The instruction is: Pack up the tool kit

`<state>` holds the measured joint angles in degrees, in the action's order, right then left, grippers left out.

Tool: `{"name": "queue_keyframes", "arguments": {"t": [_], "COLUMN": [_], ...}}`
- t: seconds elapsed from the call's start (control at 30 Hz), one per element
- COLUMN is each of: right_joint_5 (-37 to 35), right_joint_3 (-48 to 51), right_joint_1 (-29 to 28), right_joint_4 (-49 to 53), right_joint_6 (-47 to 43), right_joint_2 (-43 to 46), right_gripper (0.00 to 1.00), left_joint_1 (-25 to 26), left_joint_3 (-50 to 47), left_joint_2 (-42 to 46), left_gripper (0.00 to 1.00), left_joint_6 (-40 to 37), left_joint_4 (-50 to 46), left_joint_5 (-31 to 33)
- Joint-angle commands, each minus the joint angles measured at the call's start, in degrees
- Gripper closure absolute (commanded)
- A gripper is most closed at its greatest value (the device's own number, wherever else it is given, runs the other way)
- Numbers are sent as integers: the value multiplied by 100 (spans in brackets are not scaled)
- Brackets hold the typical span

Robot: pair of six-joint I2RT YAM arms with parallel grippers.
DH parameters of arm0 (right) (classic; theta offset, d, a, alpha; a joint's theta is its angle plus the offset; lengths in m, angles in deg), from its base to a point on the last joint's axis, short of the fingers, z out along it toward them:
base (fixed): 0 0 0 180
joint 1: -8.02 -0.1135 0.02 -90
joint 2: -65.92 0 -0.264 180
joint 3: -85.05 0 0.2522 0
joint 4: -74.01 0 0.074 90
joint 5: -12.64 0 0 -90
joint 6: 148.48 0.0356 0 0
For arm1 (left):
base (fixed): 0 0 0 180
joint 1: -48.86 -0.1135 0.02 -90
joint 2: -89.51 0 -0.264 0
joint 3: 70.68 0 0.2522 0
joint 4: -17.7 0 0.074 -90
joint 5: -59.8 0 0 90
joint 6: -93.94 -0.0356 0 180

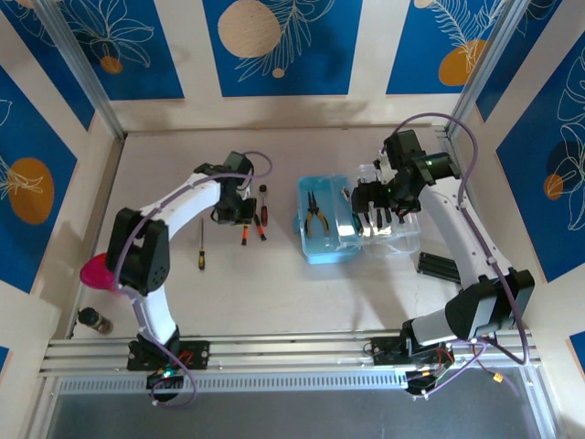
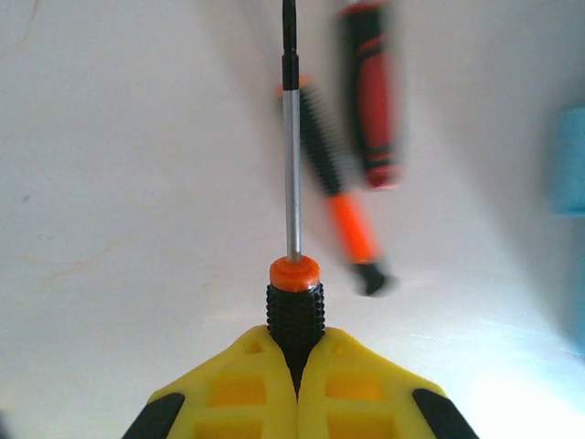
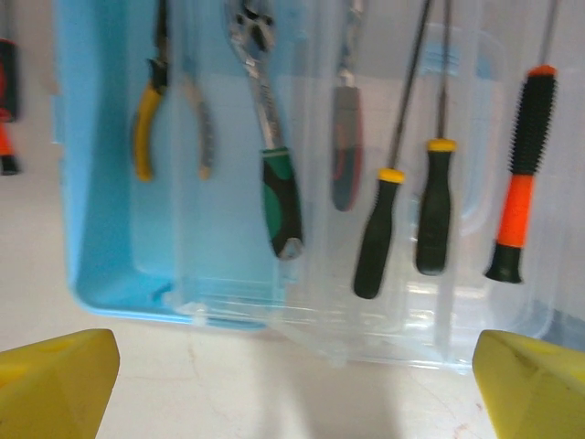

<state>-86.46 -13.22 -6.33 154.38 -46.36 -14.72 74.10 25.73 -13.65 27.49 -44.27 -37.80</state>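
From above, the blue case (image 1: 324,242) sits mid-table with its clear lid (image 1: 402,240) swung open flat to the right. The pliers (image 1: 315,212) lie in the blue half. The right gripper (image 1: 373,208) hangs over the lid near the hinge. The left gripper (image 1: 234,210) is left of the case, just beside a red-and-black screwdriver (image 1: 263,212) and an orange-and-black screwdriver (image 1: 247,230). A yellow-and-black screwdriver (image 1: 202,244) lies apart, further left.

At the left wrist, the yellow fingers (image 2: 247,393) are pressed together on the ribbed black handle of an orange-collared screwdriver (image 2: 293,274), its shaft pointing straight away. The two loose screwdrivers lie blurred on the table (image 2: 110,183) beyond it.

At the right wrist, the fingers (image 3: 55,384) stand wide apart with nothing between them, just short of the case's near edge. The pliers lie in the blue half. Across the clear lid is a row of handles: a wrench's green one, one red and grey, two black with yellow collars, one orange and black.
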Motion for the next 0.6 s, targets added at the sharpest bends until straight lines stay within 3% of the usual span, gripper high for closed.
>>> {"name": "queue_keyframes", "arguments": {"t": [0.0,0.07,0.2,0.4,0.57], "right_joint_5": [1086,1657,2493,2600,2731], "right_joint_3": [130,234,439,444,448], "right_joint_1": [-149,-268,-531,-783,-993], "right_joint_4": [-504,-933,-1791,-2377,-2695], "right_joint_6": [90,183,514,789,908], "right_joint_2": [469,679,942,767,445], "right_gripper": [1,1,1,3,17], "left_joint_1": [-36,-12,109,372,509], "left_joint_3": [427,511,550,377,339], "left_joint_2": [578,737,990,1183,1188], "left_gripper": [100,100,100,100,100], "left_joint_6": [185,472,967,1631,1931], "left_joint_4": [425,830,1545,2576,3045], "left_joint_5": [-1457,-2097,-2717,-3217,-3373]}}
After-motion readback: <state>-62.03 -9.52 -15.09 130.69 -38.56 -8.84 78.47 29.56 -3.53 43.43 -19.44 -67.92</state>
